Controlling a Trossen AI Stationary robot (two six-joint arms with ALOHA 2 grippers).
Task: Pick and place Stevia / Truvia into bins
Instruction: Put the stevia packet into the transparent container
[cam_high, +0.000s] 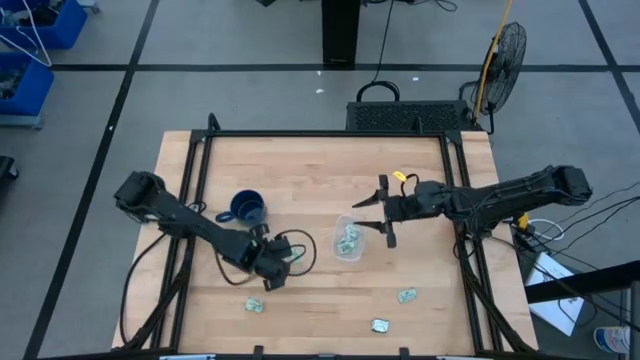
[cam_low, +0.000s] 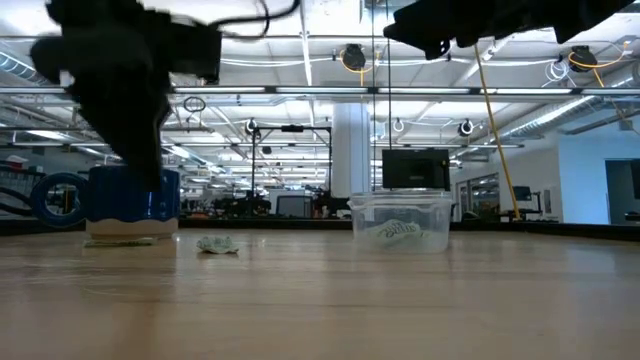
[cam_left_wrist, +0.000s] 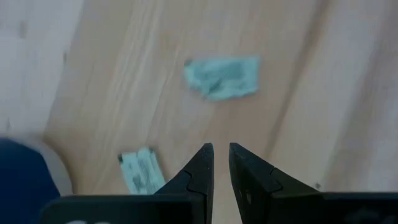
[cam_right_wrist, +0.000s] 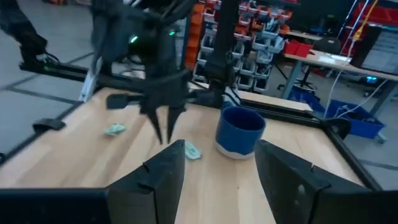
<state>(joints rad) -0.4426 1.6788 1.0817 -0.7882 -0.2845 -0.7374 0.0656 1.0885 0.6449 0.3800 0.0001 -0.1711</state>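
Your left gripper (cam_high: 268, 283) hangs at lower left of centre in the high view, its fingers (cam_left_wrist: 198, 169) drawn close with only a slim gap and nothing between them. Just below it in that frame lies one Stevia packet (cam_high: 254, 305). The left wrist view shows a crumpled packet (cam_left_wrist: 222, 77) ahead of the fingertips and a flatter one (cam_left_wrist: 142, 172) beside them, next to the blue mug (cam_high: 247, 209).

Your right gripper (cam_high: 380, 212) sits right of centre in the high view, jaws about half open and empty, right beside the clear tub (cam_high: 349, 239). The tub holds what look like a few packets (cam_high: 347, 240), though the count is hard to make out. Two more packets (cam_high: 407, 295) (cam_high: 380, 325) rest on the wooden table (cam_high: 310, 170) toward the lower right of the high view, well apart from both grippers.
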